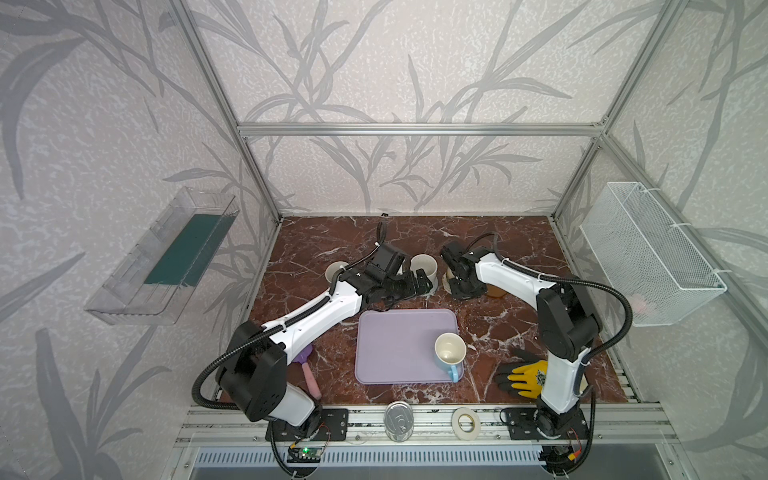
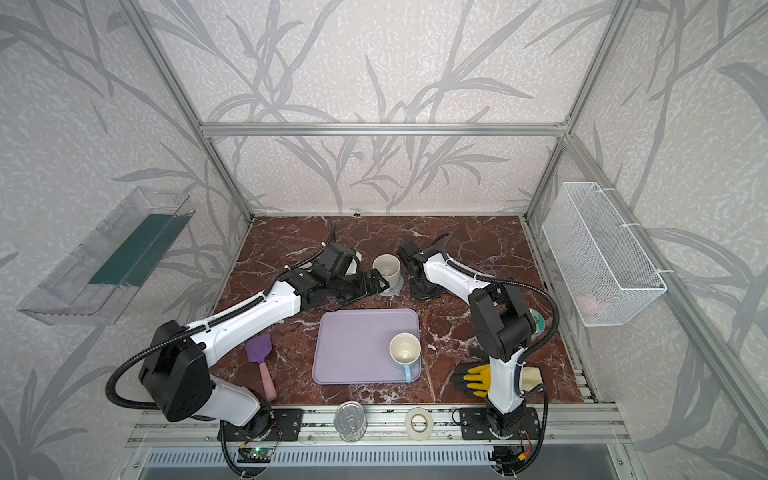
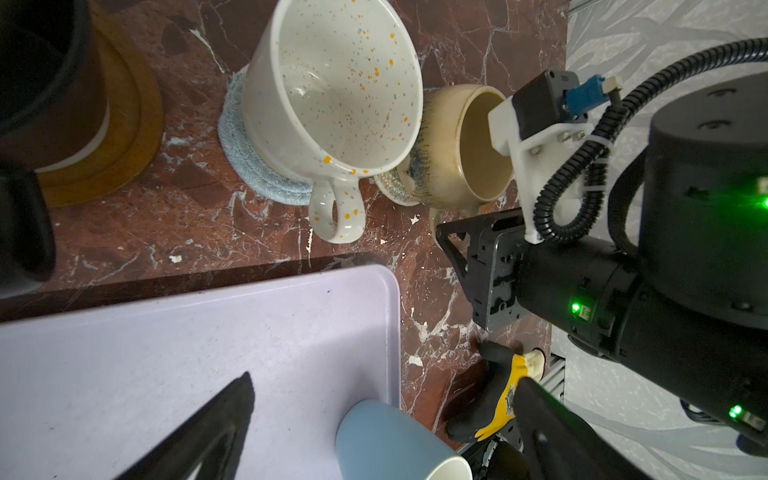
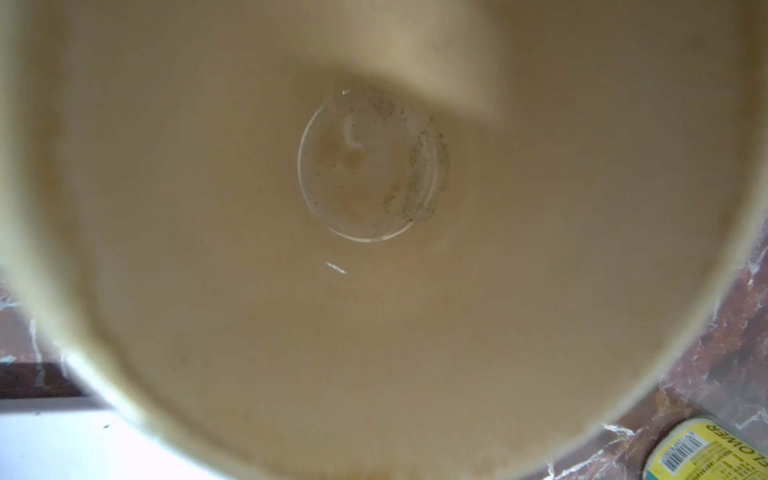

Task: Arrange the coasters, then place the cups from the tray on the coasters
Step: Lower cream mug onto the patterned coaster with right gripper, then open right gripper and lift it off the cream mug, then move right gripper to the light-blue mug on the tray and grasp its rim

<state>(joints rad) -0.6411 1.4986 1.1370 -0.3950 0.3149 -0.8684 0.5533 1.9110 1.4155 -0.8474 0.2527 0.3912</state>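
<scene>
Left jaws stood spread wide, empty, near the speckled cup (image 3: 332,91). Right jaws at the beige cup (image 3: 478,166): part open.

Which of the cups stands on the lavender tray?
The light blue mug with white inside, upright in a corner of the tray. The speckled white mug, the beige-yellow mug and the black mug stand on coasters.

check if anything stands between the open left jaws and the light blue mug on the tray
Nothing visible does. Only tabletop and bare tray lie between the left gripper and the light blue mug; the speckled mug stands on the far side, out of the path.
</scene>
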